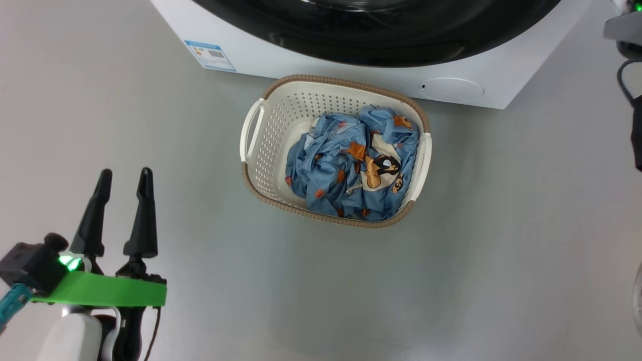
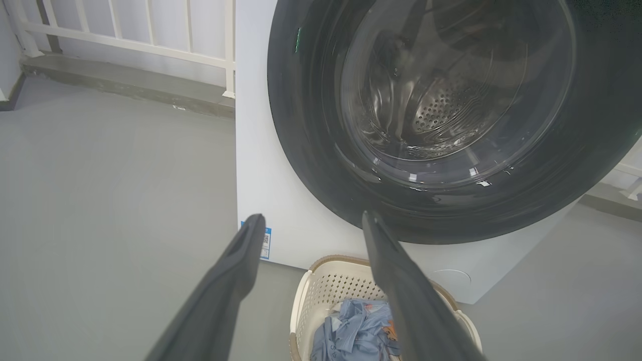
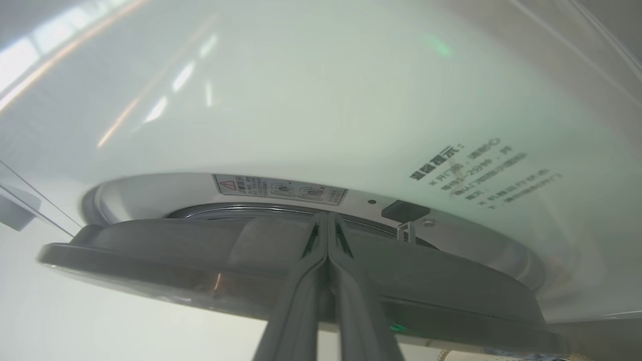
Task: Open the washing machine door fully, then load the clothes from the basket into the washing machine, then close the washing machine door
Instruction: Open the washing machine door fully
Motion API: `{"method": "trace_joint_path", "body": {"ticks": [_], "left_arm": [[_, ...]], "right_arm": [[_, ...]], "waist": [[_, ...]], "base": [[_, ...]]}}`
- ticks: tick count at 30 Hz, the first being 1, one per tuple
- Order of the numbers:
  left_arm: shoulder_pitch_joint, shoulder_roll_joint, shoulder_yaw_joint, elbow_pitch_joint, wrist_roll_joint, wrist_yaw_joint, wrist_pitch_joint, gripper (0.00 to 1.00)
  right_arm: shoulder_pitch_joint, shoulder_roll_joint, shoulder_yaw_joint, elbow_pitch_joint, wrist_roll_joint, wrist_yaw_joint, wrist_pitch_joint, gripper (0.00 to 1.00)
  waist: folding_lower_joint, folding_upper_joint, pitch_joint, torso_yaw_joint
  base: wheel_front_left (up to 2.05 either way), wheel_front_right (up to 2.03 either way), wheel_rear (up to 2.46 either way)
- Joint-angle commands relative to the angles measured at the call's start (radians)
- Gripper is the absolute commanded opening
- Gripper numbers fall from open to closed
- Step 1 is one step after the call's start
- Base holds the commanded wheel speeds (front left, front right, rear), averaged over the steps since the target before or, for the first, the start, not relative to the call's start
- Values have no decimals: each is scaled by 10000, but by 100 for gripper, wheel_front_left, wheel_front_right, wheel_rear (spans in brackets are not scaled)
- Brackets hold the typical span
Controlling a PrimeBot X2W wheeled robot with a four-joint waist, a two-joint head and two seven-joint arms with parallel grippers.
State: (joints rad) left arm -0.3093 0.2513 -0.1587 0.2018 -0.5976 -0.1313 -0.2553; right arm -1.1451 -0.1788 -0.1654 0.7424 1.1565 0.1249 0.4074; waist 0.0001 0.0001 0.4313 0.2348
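Observation:
The white washing machine (image 1: 311, 60) fills the top of the head view, and the black rim of its door (image 1: 381, 35) bulges over it. On the floor in front stands the cream basket (image 1: 281, 125) holding the blue printed clothes (image 1: 351, 165). My left gripper (image 1: 125, 175) hangs open and empty at the lower left, well apart from the basket. The left wrist view looks past that gripper (image 2: 312, 216) at the door (image 2: 311, 165), basket (image 2: 326, 286) and clothes (image 2: 351, 331). My right gripper (image 3: 327, 216) is shut, its tips at the door's edge (image 3: 200, 250), where a narrow gap to the machine front (image 3: 301, 100) shows.
Bare grey floor (image 1: 501, 225) surrounds the basket. A blue label (image 1: 209, 54) marks the machine's lower left corner. A white railing (image 2: 125, 40) on a low step runs behind the machine. Dark arm parts and a cable (image 1: 627, 65) hang at the right edge.

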Motion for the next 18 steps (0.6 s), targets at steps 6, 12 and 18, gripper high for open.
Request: {"method": "trace_joint_path", "body": {"ticks": [6, 12, 18], "left_arm": [[-341, 220, 315, -112, -204, 6, -65, 100], [-380, 176, 329, -6, -224, 6, -65, 100], [-242, 161, 416, 114, -135, 6, -65, 100]], "right_arm": [[-800, 218, 205, -99, 156, 58, 539, 0], [-937, 319, 399, 162, 44, 58, 1091, 0], [-324, 362, 519, 218, 185, 58, 1740, 0]], "waist": [[-1, -1, 203, 168], [-1, -1, 150, 197], [-1, -1, -336, 66]], "base": [[0, 0, 0], [0, 0, 0], [0, 0, 0]]}}
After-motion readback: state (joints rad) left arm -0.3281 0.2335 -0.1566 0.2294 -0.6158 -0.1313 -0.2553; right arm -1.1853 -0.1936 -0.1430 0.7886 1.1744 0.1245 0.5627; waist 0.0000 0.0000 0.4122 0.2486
